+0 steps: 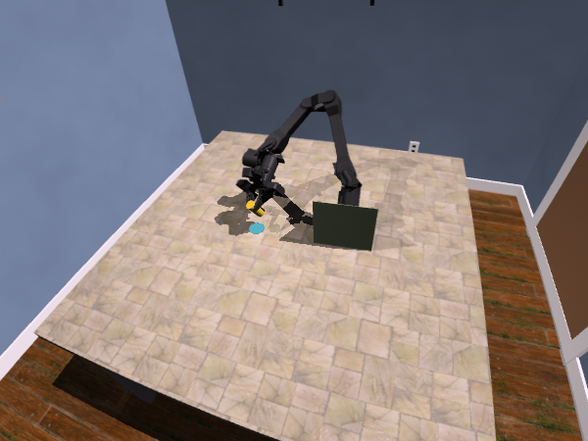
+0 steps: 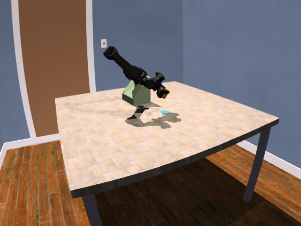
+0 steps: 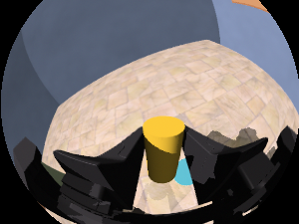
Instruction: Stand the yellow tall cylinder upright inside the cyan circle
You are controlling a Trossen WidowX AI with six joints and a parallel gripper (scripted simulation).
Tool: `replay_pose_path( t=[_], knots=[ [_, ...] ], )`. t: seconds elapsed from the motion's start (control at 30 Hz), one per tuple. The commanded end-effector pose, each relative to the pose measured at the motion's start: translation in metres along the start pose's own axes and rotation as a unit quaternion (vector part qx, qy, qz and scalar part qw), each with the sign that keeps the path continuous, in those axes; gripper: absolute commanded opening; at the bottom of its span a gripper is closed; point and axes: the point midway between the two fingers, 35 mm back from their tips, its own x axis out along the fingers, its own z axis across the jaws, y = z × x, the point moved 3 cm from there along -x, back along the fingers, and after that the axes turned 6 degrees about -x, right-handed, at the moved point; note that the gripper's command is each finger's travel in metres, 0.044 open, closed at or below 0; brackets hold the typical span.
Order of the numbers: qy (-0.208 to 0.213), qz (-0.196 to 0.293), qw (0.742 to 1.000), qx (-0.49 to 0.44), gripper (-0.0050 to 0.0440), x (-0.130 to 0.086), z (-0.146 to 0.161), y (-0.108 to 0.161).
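The yellow tall cylinder (image 1: 253, 205) is held in the air between the fingers of my gripper (image 1: 257, 202), tilted, above the table. It also shows in the exterior view (image 2: 165, 93) and in the wrist view (image 3: 162, 148), where the two black fingers press its sides. The cyan circle (image 1: 256, 227) is a small flat disc on the table just in front of and below the cylinder. It lies apart from the cylinder in the exterior view (image 2: 164, 112). In the wrist view the circle (image 3: 183, 174) peeks out behind the cylinder's lower right side.
A dark green block (image 1: 344, 224) stands on the table to the right of the circle, in front of the arm's base; it looks light green in the exterior view (image 2: 136, 94). The table edges are far from the gripper.
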Motion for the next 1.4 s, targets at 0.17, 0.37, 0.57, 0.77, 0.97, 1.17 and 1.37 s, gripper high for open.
replay_pose_path(
  t=[0.17, 0.37, 0.57, 0.77, 0.97, 1.17, 1.37],
  knots=[
    [0.013, -0.029, 0.999, -0.012, 0.0105, -0.005, 0.001, 0.0],
    [0.024, -0.05, 0.998, -0.02, 0.0105, -0.008, 0.0, 0.001],
    [0.035, -0.071, 0.996, -0.029, 0.0105, -0.011, 0.0, 0.002],
    [0.042, -0.084, 0.995, -0.035, 0.0105, -0.013, 0.0, 0.002],
    [0.055, -0.103, 0.992, -0.045, 0.0105, -0.017, 0.0, 0.003],
    [0.067, -0.122, 0.989, -0.054, 0.0105, -0.02, 0.0, 0.004],
    [0.076, -0.134, 0.986, -0.061, 0.0105, -0.023, 0.0, 0.004]
  ],
)
